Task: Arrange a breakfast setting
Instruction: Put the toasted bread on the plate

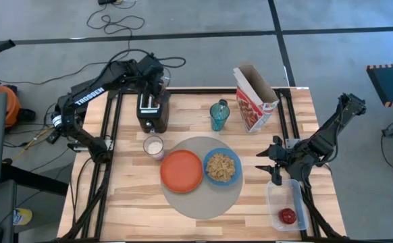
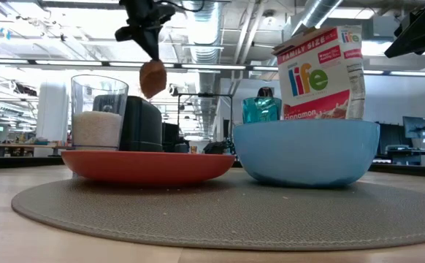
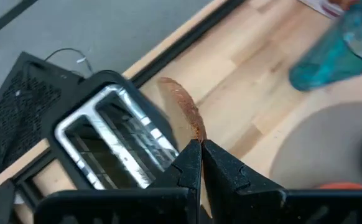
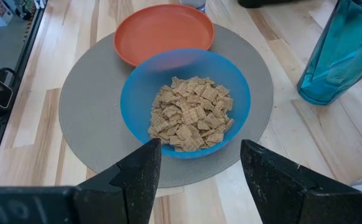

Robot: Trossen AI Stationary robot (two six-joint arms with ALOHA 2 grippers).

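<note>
A round grey mat point(image 1: 201, 202) lies mid-table and bears a red-orange plate point(image 1: 181, 170) and a blue bowl point(image 1: 221, 167) of cereal. A teal tumbler point(image 1: 219, 115) and a small glass point(image 1: 154, 146) stand on the wood beyond the mat. My left gripper point(image 3: 199, 146) hangs above the black toaster point(image 1: 152, 111), shut on a brown toast slice point(image 3: 181, 109). At the table's right my right gripper point(image 4: 196, 174) is open, pointing at the bowl point(image 4: 184, 99) and touching nothing. A small red fruit point(image 1: 288, 216) lies in a clear tub. My left gripper pinches the toast slice by its upper edge point(image 3: 196, 132) between the tips of its two shut fingers. The fingers slant down from above. The slice point(image 2: 152, 78) hangs edge-on below them, lifted clear just over the toaster's top point(image 2: 141, 102).
A red-and-white cereal box point(image 1: 254, 98) stands open at the far right. The clear tub point(image 1: 277, 202) sits at the table's near right corner. Bare wood lies along the near edge and left of the mat.
</note>
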